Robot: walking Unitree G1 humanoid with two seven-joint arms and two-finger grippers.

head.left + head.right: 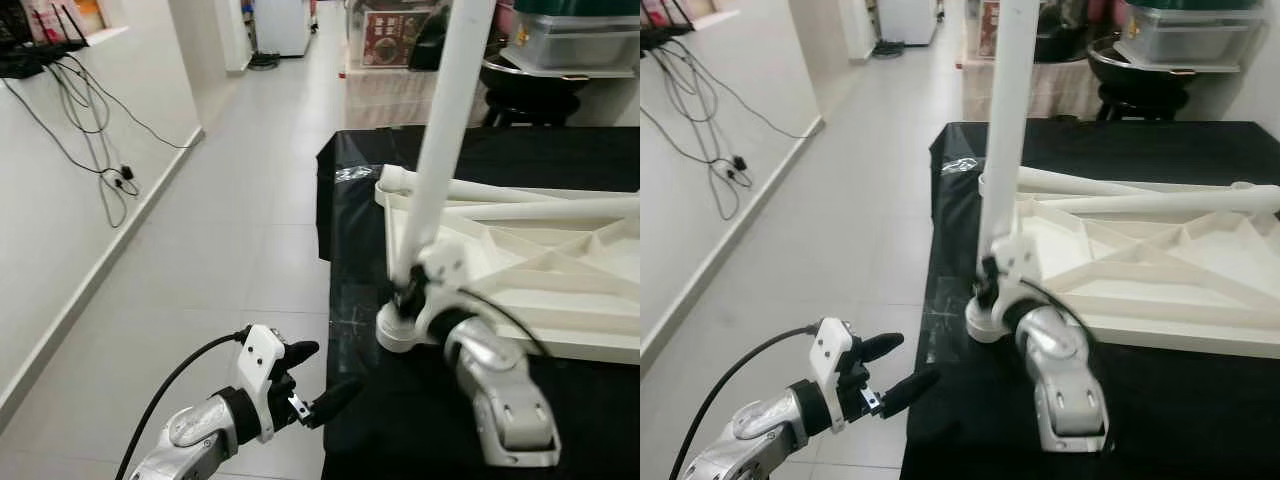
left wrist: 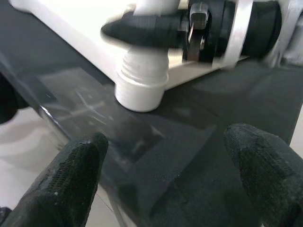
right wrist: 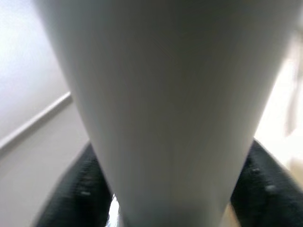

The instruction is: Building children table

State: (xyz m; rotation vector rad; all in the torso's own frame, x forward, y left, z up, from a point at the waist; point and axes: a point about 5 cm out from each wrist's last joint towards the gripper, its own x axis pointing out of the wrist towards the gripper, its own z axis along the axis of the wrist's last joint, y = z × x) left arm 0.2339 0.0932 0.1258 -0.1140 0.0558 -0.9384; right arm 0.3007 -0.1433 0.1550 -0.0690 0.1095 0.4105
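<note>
We see the white children's tabletop (image 1: 520,270) upside down on the black-clothed table (image 1: 360,420), at its left edge; our right gripper (image 1: 410,293) clamps an upright table leg (image 1: 440,140) over the corner socket (image 1: 398,330), while our left gripper (image 1: 318,385) hovers wide open beside that edge

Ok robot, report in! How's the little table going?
Right gripper clamped on upright white leg at tabletop corner socket. Left gripper open, off the edge. Nothing blocking.
</note>
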